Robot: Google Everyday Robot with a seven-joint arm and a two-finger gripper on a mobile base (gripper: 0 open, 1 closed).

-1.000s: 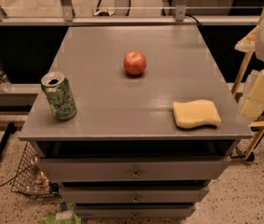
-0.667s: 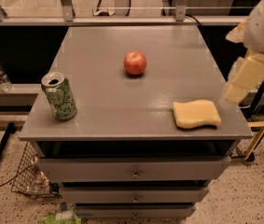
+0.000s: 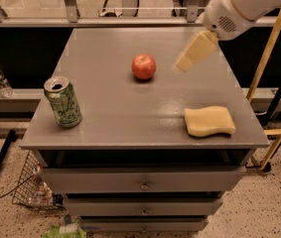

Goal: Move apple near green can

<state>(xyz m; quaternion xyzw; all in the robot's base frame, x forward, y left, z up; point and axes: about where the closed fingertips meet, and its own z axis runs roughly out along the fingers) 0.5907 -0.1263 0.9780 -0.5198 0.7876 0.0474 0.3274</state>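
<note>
A round red apple (image 3: 144, 66) sits near the middle of the grey table top (image 3: 115, 108). A light green can (image 3: 62, 102) with dark print and a silver top stands upright near the front left corner, well apart from the apple. My gripper (image 3: 195, 51) hangs above the table to the right of the apple, at the end of the white arm (image 3: 244, 4) coming in from the upper right. It holds nothing that I can see.
A yellow wavy-edged sponge (image 3: 209, 121) lies near the front right corner. The table is a drawer cabinet with handles (image 3: 144, 186) on its front. A plastic bottle (image 3: 0, 81) lies on a shelf to the left. A wire basket (image 3: 31, 187) stands on the floor.
The arm has swung in from the right edge over the table, and the gripper has moved left and back toward the apple. Apple, can and sponge have not moved.
</note>
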